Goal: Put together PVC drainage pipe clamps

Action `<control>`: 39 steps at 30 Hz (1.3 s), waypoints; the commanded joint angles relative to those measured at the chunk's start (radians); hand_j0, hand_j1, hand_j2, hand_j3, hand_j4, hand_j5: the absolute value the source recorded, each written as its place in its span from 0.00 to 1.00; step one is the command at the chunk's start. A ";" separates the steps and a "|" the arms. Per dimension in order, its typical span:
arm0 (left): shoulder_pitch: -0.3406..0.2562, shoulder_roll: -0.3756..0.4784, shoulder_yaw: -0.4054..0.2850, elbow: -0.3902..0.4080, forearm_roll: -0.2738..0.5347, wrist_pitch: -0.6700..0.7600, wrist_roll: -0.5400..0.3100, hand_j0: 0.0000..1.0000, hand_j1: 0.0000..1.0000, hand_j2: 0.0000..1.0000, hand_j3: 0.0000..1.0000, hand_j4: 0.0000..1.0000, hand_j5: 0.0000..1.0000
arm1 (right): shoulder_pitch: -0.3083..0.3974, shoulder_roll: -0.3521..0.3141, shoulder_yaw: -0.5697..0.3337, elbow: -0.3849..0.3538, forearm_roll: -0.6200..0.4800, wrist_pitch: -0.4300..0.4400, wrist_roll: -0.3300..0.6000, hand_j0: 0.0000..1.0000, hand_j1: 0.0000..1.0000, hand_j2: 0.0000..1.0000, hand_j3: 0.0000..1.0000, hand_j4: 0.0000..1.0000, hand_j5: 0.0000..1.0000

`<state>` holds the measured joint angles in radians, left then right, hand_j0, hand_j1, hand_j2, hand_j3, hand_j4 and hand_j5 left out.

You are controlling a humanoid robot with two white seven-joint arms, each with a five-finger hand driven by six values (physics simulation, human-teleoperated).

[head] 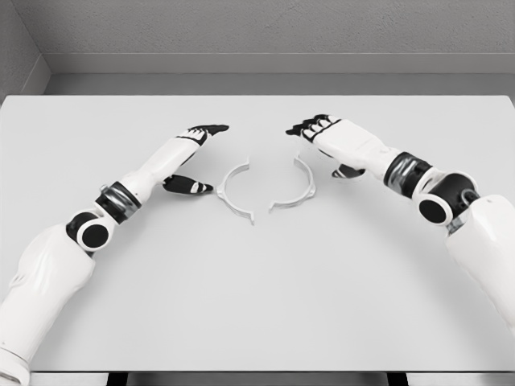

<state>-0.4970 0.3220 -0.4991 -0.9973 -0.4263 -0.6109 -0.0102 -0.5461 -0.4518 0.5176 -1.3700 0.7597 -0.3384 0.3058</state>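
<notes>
Assembly not begun: curved white plastic left clamp half [233, 193] and matching right clamp half [294, 190] apart on flat white table [257, 305], between spread, empty left hand [193, 157] and right hand [322, 137].

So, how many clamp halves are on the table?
2. The left half lies near the left hand, the right half near the right hand. They face each other, apart, on the table. None seems hidden.

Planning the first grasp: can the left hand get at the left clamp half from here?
Probably yes. The left hand is open right beside the left clamp half, with nothing between them on the table.
</notes>
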 commanded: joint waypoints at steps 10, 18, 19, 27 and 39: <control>0.034 0.040 -0.001 -0.061 0.014 0.000 0.001 1.00 1.00 1.00 1.00 1.00 1.00 | -0.098 0.136 0.013 0.227 0.050 -0.002 -0.002 1.00 1.00 1.00 1.00 1.00 1.00; 0.049 0.043 0.001 -0.089 0.014 0.000 0.001 1.00 1.00 1.00 1.00 1.00 1.00 | -0.124 0.174 0.048 0.270 0.067 0.001 -0.002 1.00 1.00 1.00 1.00 1.00 1.00; 0.051 0.042 0.001 -0.089 0.014 0.000 0.001 1.00 1.00 1.00 1.00 1.00 1.00 | -0.124 0.176 0.048 0.270 0.067 0.001 -0.002 1.00 1.00 1.00 1.00 1.00 1.00; 0.049 0.042 0.004 -0.089 0.014 0.000 0.001 1.00 1.00 1.00 1.00 1.00 1.00 | -0.126 0.199 0.050 0.269 0.069 0.002 -0.001 1.00 1.00 1.00 1.00 1.00 1.00; 0.052 0.042 0.004 -0.087 0.012 0.000 0.001 1.00 1.00 1.00 1.00 1.00 1.00 | -0.141 0.197 -0.030 0.264 0.059 0.025 0.001 1.00 1.00 1.00 1.00 1.00 1.00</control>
<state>-0.4449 0.3632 -0.4960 -1.0838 -0.4200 -0.6108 -0.0097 -0.6857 -0.2504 0.5283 -1.1026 0.8259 -0.3195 0.3063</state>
